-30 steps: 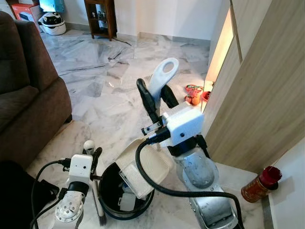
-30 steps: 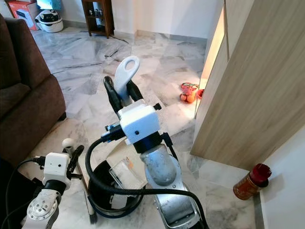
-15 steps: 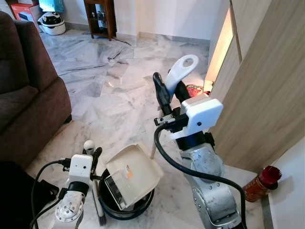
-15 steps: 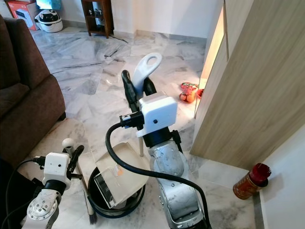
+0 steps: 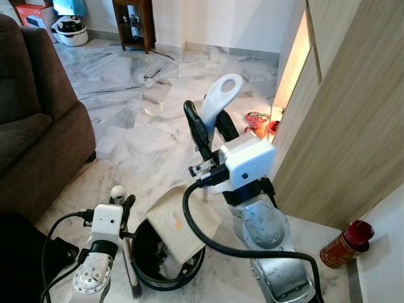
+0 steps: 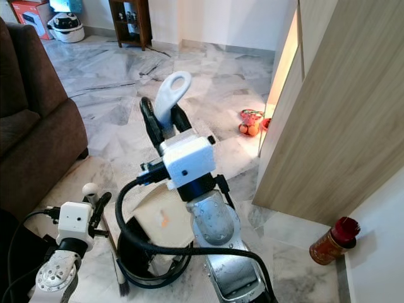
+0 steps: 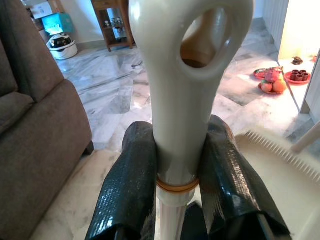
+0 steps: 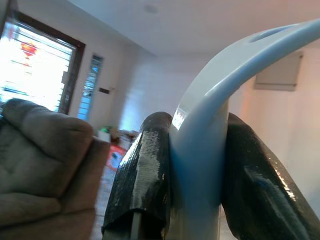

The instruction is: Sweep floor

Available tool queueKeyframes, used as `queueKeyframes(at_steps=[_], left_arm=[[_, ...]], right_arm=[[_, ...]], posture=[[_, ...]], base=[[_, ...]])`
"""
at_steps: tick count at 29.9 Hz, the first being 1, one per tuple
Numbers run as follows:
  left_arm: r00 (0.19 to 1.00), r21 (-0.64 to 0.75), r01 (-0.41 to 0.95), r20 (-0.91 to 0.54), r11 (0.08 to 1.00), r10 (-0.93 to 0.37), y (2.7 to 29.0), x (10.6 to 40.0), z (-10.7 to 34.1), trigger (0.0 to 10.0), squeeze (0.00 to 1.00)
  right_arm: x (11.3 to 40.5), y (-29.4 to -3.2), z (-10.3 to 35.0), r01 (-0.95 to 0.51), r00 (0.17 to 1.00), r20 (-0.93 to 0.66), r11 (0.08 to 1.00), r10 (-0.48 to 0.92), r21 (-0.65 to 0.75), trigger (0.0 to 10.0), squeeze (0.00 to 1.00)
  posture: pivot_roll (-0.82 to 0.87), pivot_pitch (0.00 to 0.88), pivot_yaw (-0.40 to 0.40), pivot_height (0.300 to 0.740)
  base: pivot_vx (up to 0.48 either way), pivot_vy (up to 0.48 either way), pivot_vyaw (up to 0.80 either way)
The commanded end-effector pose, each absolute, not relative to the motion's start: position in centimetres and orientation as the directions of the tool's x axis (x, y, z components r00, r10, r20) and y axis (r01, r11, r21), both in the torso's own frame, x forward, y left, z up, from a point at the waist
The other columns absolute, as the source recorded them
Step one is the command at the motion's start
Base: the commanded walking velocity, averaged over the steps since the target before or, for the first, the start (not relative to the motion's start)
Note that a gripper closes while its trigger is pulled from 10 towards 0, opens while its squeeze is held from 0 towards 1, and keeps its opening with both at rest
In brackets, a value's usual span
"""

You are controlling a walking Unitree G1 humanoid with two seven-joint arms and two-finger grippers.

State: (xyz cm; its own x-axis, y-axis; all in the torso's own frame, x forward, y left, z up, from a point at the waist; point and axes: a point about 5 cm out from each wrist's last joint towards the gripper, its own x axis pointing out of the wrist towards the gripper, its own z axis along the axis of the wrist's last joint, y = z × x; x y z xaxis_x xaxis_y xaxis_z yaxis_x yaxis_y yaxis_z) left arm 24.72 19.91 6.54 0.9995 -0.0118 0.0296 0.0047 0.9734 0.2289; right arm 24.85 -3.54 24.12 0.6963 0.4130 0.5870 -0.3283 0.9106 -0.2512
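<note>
Since half a second ago, the right gripper [image 5: 208,123] has swung back leftward, carrying the white dustpan handle [image 5: 219,101] it clamps; the cream dustpan [image 5: 180,221] now tips lower over the black bin [image 5: 148,262] on the marble floor [image 5: 136,120]. At lower left, the left gripper [image 7: 172,185] grips the cream broom handle [image 7: 182,95] beside the bin.

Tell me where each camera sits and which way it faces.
Left and right eye views: head-mounted, facing forward and down at marble floor; both share the right tool gripping the dustpan handle over the black bin.
Left wrist: looks along the left tool's fingers clamping a cream looped handle, sofa beyond.
Right wrist: looks upward along its fingers clamping a white handle, ceiling beyond.
</note>
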Motion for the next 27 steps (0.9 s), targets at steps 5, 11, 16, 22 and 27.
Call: queueKeyframes(at_steps=[5, 11, 16, 22, 27], left_arm=[[0.998, 0.24, 0.003, 0.059, 0.971, -0.017, 19.9, 25.0, 7.1, 10.0, 0.0], [0.998, 0.24, 0.003, 0.059, 0.971, -0.018, 19.9, 25.0, 7.1, 10.0, 0.0], [0.998, 0.243, 0.0, 0.059, 0.97, -0.015, 20.1, 25.0, 7.1, 10.0, 0.0], [0.998, 0.243, 0.007, 0.059, 0.97, -0.022, 20.0, 25.0, 7.1, 10.0, 0.0], [0.998, 0.243, 0.014, 0.053, 0.97, -0.028, 19.9, 24.9, 6.9, 10.0, 0.0]], right_arm=[[24.8, -4.6, 26.4, -0.261, 0.653, 0.682, 0.943, 0.329, -0.205, 10.0, 0.0], [25.3, -5.8, 26.9, -0.187, 0.655, 0.702, 0.96, 0.28, -0.209, 10.0, 0.0], [26.3, -7.9, 27.2, -0.072, 0.664, 0.716, 0.972, 0.214, -0.224, 10.0, 0.0], [27.4, -10.1, 26.2, 0.08, 0.699, 0.698, 0.954, 0.152, -0.288, 10.0, 0.0], [28.6, -12.3, 23.3, 0.158, 0.783, 0.62, 0.95, 0.046, -0.27, 10.0, 0.0]], posture=[[0.22, 0.05, -0.02, 0.74], [0.22, 0.048, -0.019, 0.74], [0.22, 0.033, -0.015, 0.74], [0.22, 0.02, -0.013, 0.74], [0.21, 0.012, -0.014, 0.74]], base=[[0.0, 0.0, 0.0], [0.0, 0.0, 0.0], [0.0, 0.0, 0.0], [0.0, 0.0, 0.0], [0.0, 0.0, 0.0]])
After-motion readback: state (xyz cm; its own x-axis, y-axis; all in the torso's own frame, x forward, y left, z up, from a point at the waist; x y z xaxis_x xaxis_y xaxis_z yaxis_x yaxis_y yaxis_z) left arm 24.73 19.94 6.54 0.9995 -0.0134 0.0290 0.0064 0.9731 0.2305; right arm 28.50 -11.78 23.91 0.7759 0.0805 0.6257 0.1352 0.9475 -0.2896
